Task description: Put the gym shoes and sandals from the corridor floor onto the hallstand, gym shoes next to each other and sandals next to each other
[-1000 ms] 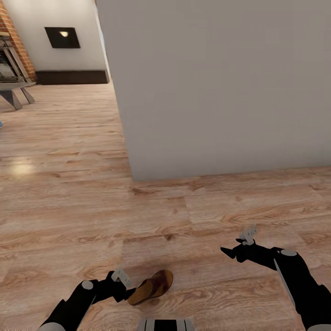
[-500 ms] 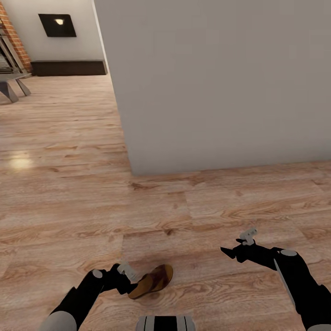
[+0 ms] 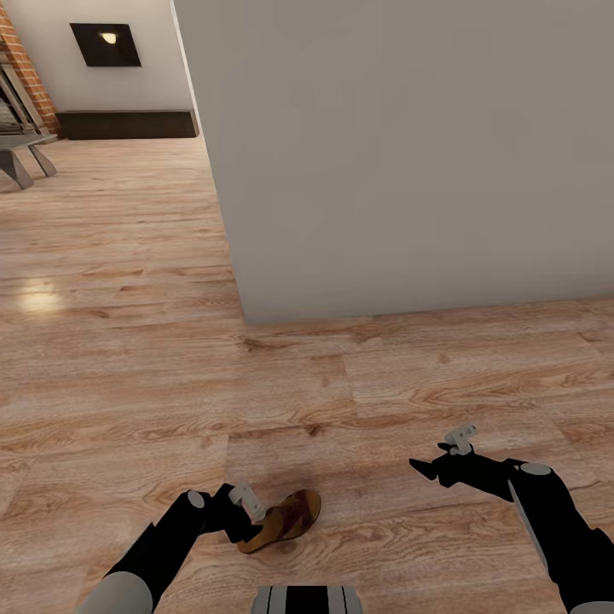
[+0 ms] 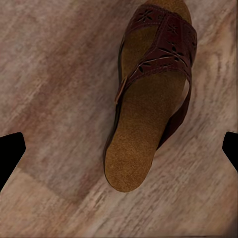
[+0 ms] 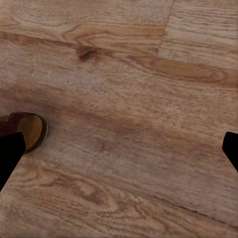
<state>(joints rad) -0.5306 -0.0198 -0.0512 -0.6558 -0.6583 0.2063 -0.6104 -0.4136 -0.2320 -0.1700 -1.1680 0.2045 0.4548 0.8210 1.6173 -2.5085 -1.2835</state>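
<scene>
1 small dark brown leather open sandal with a tan footbed [image 3: 286, 520] is seen lying on the light brown wood-plank corridor floor [image 3: 128, 341], low in the head view and close in front of the robot's base. The left end effector [image 3: 247, 510] is positioned just beside the sandal's heel end; in the left wrist view its 2 black fingertips [image 4: 11, 153] are spread wide to either side of the sandal [image 4: 151, 96], and nothing is gripped. The right end effector [image 3: 439, 460] is held above bare floor, well apart from the sandal, with its fingers spread wide and nothing between them. A plain pale grey wall [image 3: 401, 153] is seen ahead.
</scene>
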